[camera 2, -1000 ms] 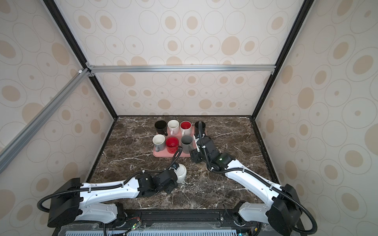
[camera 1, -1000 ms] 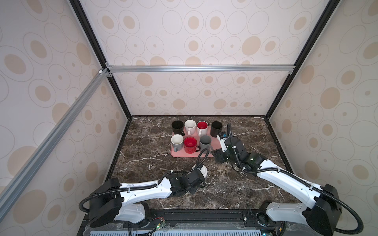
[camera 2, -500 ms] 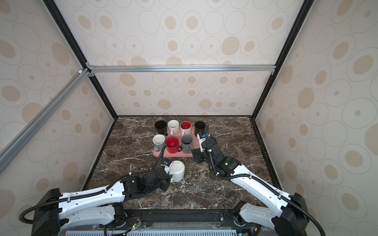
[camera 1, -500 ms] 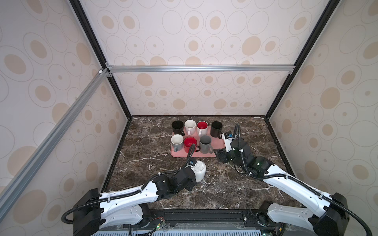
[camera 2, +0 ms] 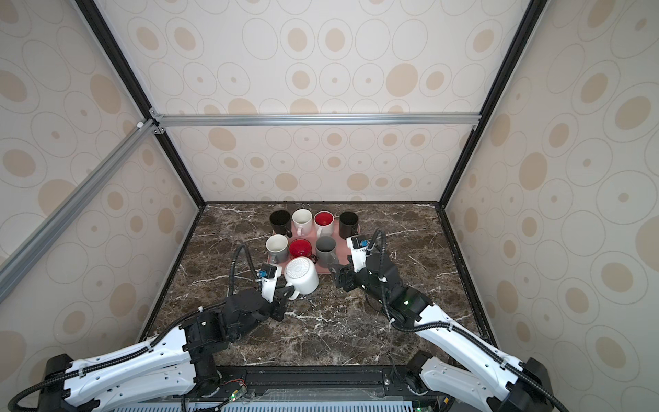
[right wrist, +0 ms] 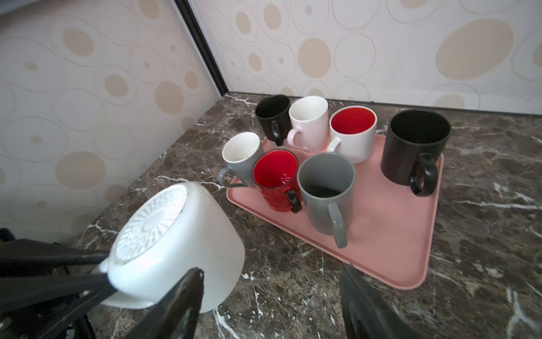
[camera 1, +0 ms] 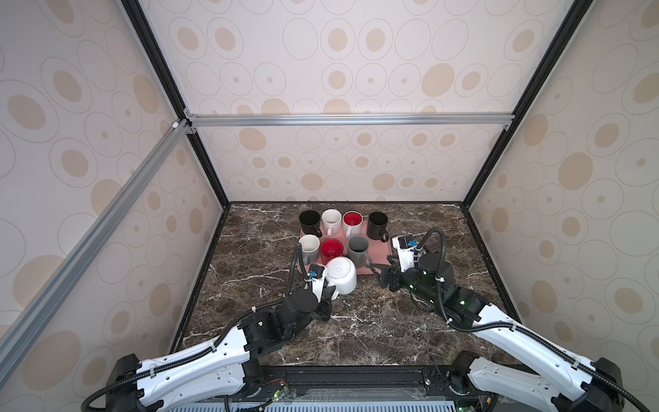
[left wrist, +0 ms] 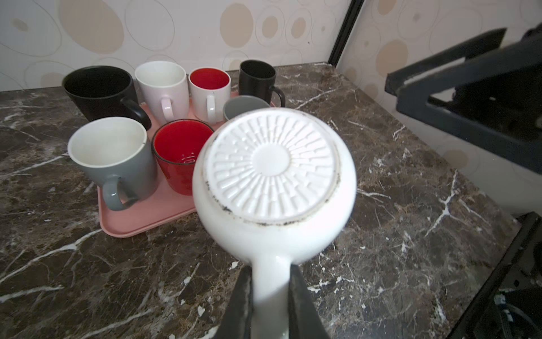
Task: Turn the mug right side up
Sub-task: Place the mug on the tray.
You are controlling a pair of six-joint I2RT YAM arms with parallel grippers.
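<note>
A white mug (camera 1: 341,274) (camera 2: 301,274) is upside down and tilted, its ribbed base (left wrist: 272,164) facing up, just in front of the pink tray (camera 1: 379,249). My left gripper (camera 1: 330,290) (left wrist: 271,270) is shut on its handle from the near side. In the right wrist view the mug (right wrist: 176,243) leans in the air, well above the marble. My right gripper (camera 1: 378,274) (right wrist: 271,273) stands open to the right of the mug, by the tray's front right corner, holding nothing.
Several upright mugs, black, white, red and grey, crowd the pink tray (camera 2: 344,246) (right wrist: 396,234) at the back middle. A grey mug (right wrist: 325,190) stands nearest my right gripper. Enclosure walls close in the left, right and back. Bare marble (camera 1: 356,331) lies in front.
My left arm has carried the white mug away from the front edge toward the tray, still held by its handle. The right arm has shifted slightly to the right, jaws still open.
</note>
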